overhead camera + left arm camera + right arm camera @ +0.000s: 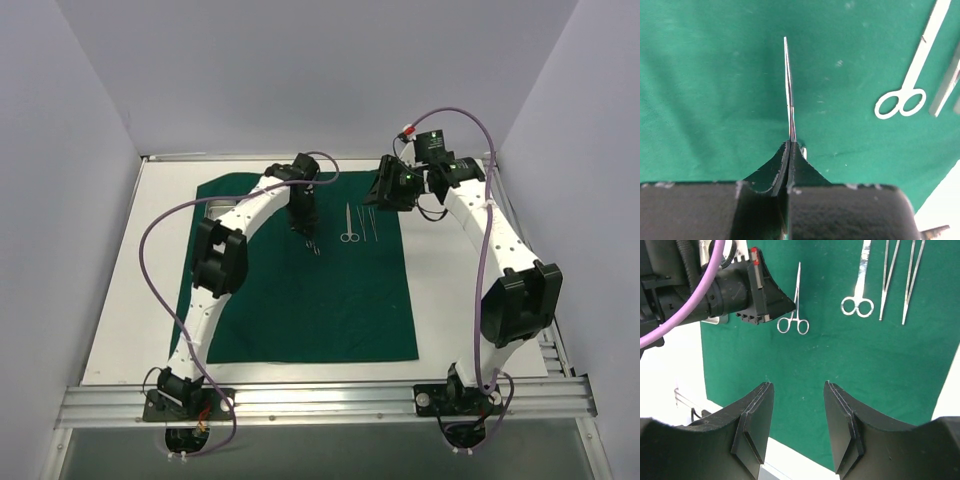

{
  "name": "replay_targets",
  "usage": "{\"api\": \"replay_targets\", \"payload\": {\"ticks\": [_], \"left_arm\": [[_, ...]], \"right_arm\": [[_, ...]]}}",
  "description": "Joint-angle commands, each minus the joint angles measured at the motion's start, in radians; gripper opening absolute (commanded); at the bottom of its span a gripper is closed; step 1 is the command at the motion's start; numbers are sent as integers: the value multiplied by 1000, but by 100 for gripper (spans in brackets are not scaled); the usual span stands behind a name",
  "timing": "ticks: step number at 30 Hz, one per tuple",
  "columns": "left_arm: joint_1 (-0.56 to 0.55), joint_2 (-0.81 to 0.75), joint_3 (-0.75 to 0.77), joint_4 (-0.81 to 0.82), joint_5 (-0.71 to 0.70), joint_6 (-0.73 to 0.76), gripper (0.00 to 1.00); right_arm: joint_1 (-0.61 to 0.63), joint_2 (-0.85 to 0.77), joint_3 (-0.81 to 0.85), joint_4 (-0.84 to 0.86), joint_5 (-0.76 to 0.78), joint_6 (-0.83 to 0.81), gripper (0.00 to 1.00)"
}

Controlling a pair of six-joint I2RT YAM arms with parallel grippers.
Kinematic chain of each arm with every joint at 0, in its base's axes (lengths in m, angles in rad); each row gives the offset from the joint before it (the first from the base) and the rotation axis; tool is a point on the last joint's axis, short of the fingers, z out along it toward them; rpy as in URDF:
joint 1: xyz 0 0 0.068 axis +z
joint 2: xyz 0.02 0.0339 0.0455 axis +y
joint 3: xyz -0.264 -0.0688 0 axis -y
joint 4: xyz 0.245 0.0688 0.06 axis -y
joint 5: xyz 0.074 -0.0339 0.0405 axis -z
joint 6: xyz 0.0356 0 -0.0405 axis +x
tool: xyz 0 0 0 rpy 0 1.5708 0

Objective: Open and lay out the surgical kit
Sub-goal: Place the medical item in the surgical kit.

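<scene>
Placement looks the step in hand: left pincer [790,145], clamped on a ring-handled clamp [788,80], holds it at the spread green cloth [715,100], left of the scissors [915,65] and tweezers [888,280]. Right pincer [797,387] hangs apart. Next probably calls for release, then a straight lift.

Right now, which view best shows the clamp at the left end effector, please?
The right wrist view: the clamp shows whole, rings to tip, at the left end effector. The left wrist view sees it edge-on, a thin line; the top view shows it tiny.
</scene>
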Motion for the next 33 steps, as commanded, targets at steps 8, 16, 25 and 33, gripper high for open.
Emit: {"api": "replay_targets", "payload": {"ticks": [8, 16, 25, 33], "left_arm": [[62, -114, -104, 308, 285, 56, 2], [71, 28, 104, 291, 383, 33, 2], [70, 45, 27, 351, 400, 6, 2], [73, 58, -31, 397, 409, -20, 2]], "right_arm": [[-23, -68, -21, -36, 37, -28, 45], [-28, -45, -2, -45, 41, -28, 45], [-37, -28, 5, -53, 43, -33, 45], [-43, -10, 8, -48, 28, -40, 45]]}}
